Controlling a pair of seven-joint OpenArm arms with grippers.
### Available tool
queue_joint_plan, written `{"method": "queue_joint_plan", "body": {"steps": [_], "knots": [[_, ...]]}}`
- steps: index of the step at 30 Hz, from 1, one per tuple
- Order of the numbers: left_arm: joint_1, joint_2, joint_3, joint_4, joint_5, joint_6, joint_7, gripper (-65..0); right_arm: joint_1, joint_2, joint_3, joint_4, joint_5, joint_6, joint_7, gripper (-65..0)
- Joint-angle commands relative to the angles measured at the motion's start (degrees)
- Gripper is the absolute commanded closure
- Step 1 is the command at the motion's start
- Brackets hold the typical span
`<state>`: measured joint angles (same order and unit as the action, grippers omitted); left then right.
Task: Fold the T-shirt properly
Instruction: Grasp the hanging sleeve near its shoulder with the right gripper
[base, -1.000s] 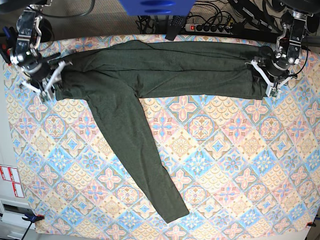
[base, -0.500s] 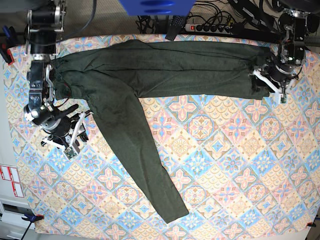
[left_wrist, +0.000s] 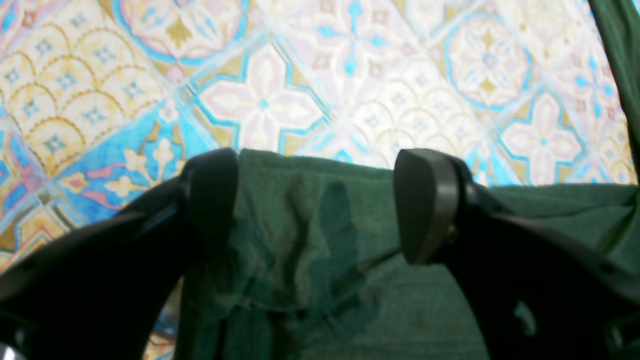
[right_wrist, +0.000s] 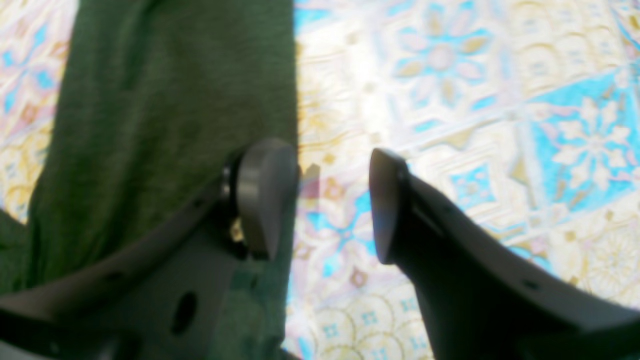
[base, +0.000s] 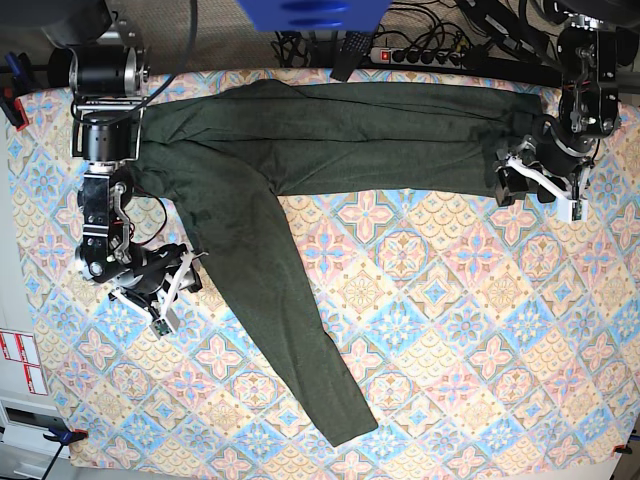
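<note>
T-shirt (base: 330, 130): flat on bench (base: 450, 300), sleeve out. Left gripper (left_wrist: 315, 205), right gripper (right_wrist: 332, 200): jaws apart, empty. Your next move: grasp sleeve, fold inward.

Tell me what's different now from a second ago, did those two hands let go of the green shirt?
Yes. The right hand left the shirt's corner and swung down the cloth-covered table, now open beside the long sleeve. The left hand opened and shifted slightly, open over the T-shirt edge. The shirt stayed spread out, barely moved.
</note>
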<state>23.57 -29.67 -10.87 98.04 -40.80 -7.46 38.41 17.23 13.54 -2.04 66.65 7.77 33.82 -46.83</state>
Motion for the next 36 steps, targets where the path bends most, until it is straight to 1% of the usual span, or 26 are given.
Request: {"method": "queue_joint_plan", "body": {"steps": [1,6,10,12,15,19,21,29,30,32,36], "knots": [[-0.3,-1.0,-0.6,2.6,-0.4,-0.2,-0.7,-47.9,1.5,0.1,0.1,-0.3,0.9,0.2,1.8,-27.9],[-0.3,-1.0,-0.3,5.3,-0.4,-0.2,0.0,-47.9,4.0,0.1,0.1,-7.3,0.9,0.2,4.3,-27.9],[-0.3,0.6,-0.6,7.1,-0.4,-0.2,1.0,-47.9,4.1,0.1,0.0,-10.7,0.9,0.2,7.3,-28.0],[-0.3,0.7,-0.6,7.9,-0.4,-0.2,2.0,-47.9,4.1,0.1,0.0,-12.2,0.9,0.2,8.3,-28.1],[-0.4,2.0,-0.6,7.9,-0.3,-0.2,2.2,-47.9,4.1,-1.2,0.0,-14.9,0.9,0.2,9.7,-28.1],[-0.4,2.1,-0.3,7.9,-0.3,-0.2,2.2,-47.9,4.1,-1.6,0.0,-17.4,0.9,0.2,11.4,-28.1],[-0.4,2.1,-0.3,7.9,-0.3,-0.2,2.2,-47.9,4.1,-2.9,0.0,-17.8,0.9,0.2,11.5,-28.1],[-0.4,2.1,-0.4,7.9,-0.3,-0.2,2.2,-47.9,4.0,-4.7,-0.6,-17.8,0.9,0.2,11.3,-27.6],[-0.4,2.1,-0.4,7.9,-0.2,-0.2,2.2,-47.9,3.9,-4.7,-1.6,-17.7,0.9,0.2,11.4,-26.8],[-0.3,2.1,-0.4,7.9,-0.1,-0.2,2.2,-47.9,3.8,-4.7,-4.4,-17.4,0.9,0.2,11.5,-21.5],[-0.3,2.1,-0.5,7.9,0.0,-0.2,2.2,-47.9,3.7,-4.7,-6.4,-17.3,0.9,0.2,11.6,-6.6]]}}
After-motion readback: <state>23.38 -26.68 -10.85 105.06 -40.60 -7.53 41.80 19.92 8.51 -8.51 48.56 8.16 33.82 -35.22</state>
